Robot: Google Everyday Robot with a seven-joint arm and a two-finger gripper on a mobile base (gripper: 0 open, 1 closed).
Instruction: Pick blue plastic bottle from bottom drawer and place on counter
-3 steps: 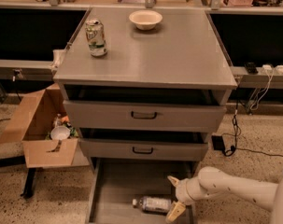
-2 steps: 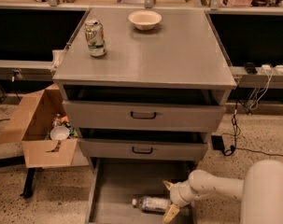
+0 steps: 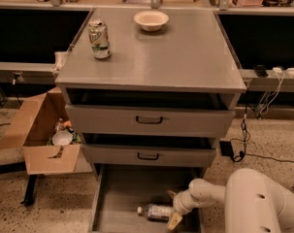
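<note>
Matt grey metal bottom drawer (image 3: 122, 188) — inside, a clear glossy plastic bottle (image 3: 155, 211), smooth pale claw (image 3: 172, 208) beside it.

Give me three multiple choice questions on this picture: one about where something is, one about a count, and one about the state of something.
1. Where is the blue plastic bottle?
A. on the counter
B. in the bottom drawer
C. in the cardboard box

2. How many things stand on the counter?
A. one
B. two
C. four

3. How is the bottle resting?
A. upright on its base
B. on its side
C. upside down on its cap

Answers:
1. B: the bottle is on the floor of the pulled-out bottom drawer. The gripper is at its right end, fingers open on either side.
2. B: only a soda can and a bowl stand there.
3. B: it lies flat, with its cap pointing left.
</note>
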